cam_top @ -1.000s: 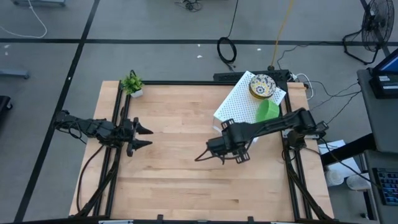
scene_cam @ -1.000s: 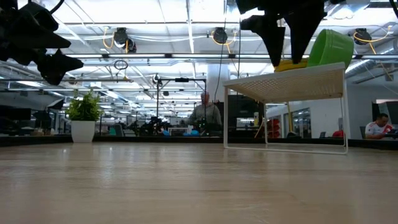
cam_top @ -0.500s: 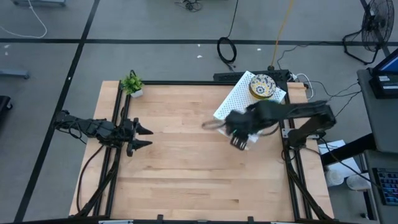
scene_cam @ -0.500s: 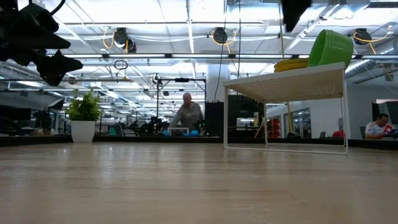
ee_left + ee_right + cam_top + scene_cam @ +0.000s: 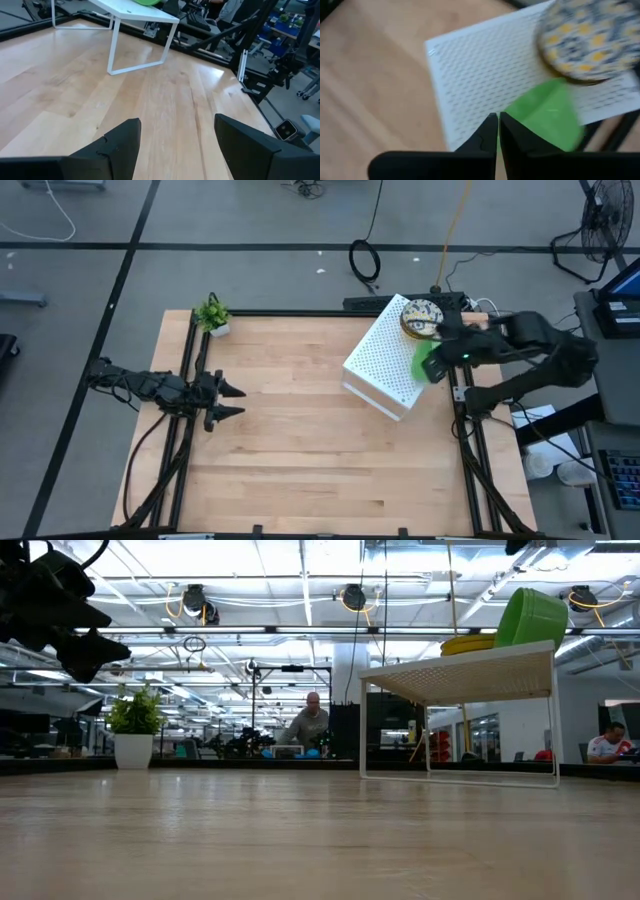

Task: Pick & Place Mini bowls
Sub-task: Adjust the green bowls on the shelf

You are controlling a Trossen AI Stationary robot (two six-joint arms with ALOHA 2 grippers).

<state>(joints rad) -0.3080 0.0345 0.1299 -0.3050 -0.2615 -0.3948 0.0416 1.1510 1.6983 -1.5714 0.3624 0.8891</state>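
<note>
A white perforated rack (image 5: 385,365) stands at the table's far right. On its top rests a cream bowl with a blue and yellow pattern (image 5: 422,318). A plain green bowl (image 5: 428,360) sits tilted at the rack's right edge, shown leaning in the low view (image 5: 530,615). My right gripper (image 5: 498,120) hovers shut just above the green bowl (image 5: 545,117), over the rack's right side (image 5: 432,365). My left gripper (image 5: 238,400) waits open over the table's left side, nothing between its fingers (image 5: 175,130).
A small potted plant (image 5: 212,315) stands at the far left corner. The wooden tabletop (image 5: 300,440) stretches between the two arms. The black frame rails (image 5: 465,440) run along the table's sides. People sit in the room beyond the table (image 5: 308,725).
My right gripper has swung from the table's middle toward the right and far edges, rising until it is above the rack and the green bowl. Its fingers, apart a second ago, are now together. The bowls and the rack have stayed put.
</note>
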